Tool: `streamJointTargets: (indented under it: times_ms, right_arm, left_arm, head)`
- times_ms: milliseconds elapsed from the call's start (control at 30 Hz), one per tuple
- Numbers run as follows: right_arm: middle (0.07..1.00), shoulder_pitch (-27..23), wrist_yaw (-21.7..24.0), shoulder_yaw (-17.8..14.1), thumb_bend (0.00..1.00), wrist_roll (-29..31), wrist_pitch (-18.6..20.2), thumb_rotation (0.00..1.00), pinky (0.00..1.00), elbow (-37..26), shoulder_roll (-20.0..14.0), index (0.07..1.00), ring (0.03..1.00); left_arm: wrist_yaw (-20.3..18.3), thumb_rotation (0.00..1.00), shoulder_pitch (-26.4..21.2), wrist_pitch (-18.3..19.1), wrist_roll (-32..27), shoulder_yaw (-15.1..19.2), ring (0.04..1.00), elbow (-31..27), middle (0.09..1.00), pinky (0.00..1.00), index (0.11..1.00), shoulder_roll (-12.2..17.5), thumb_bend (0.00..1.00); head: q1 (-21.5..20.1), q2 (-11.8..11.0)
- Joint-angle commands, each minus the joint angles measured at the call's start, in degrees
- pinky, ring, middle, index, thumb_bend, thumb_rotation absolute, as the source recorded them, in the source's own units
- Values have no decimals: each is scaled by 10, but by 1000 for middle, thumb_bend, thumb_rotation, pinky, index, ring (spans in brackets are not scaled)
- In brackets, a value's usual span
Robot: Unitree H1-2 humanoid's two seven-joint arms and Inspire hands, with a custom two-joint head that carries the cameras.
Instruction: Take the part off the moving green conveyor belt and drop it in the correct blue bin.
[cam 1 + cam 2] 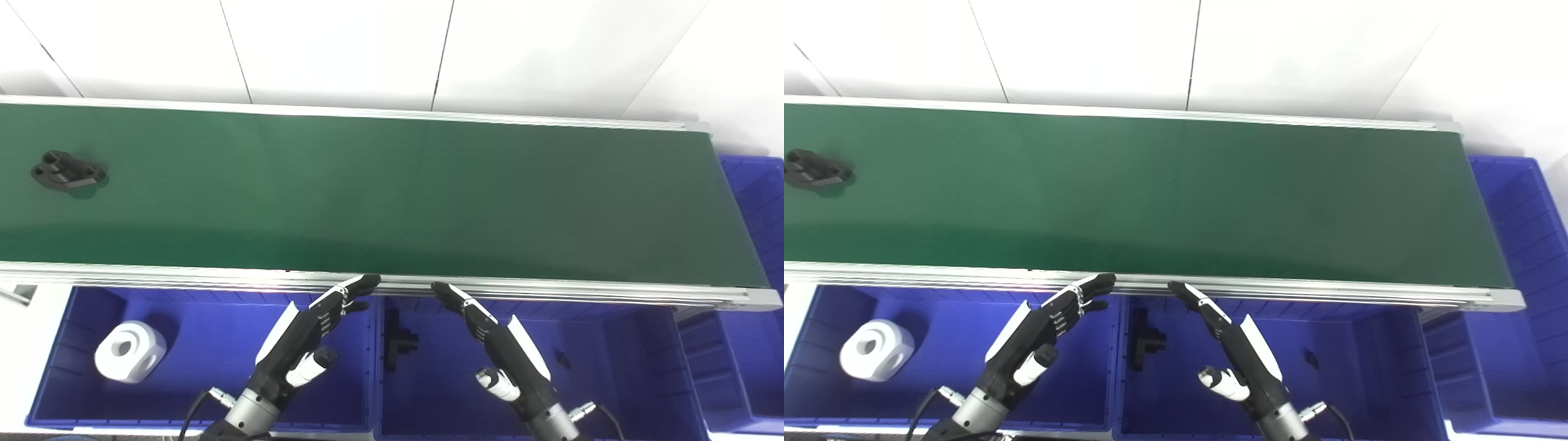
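A black part [66, 171] with round holes lies on the green conveyor belt [392, 196] at its far left. My left hand [309, 337] hovers open over the left blue bin [202, 361], fingertips near the belt's front rail. Above the middle blue bin [527, 367] my right hand [499, 343] is open too, its fingers stretched toward the rail. Neither hand holds anything, and both are far to the right of the black part.
A white part [130, 351] rests in the left bin. The middle bin holds a black part [398, 343] and a small dark piece [561, 358]. Another blue bin [756, 245] stands past the belt's right end. The aluminium rail [392, 283] runs between bins and belt.
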Motion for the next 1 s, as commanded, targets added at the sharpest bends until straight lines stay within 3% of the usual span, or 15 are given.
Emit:
streamJointTargets:
  times_ms: [0,967]
  right_arm:
    - [920,-3,-2,1,890,9,-33,966,919,-6,0,901,927]
    - [918,-4,-2,3,892,12,-33,960,906,0,1,900,921]
  left_arm:
    - [-7,941,-1,-19,-6,0,904,-10,898,849,844,2,876]
    - [-12,937,-1,-17,-8,1,906,-7,902,857,847,3,872]
  head:
    - [1,1]
    - [-1,-2]
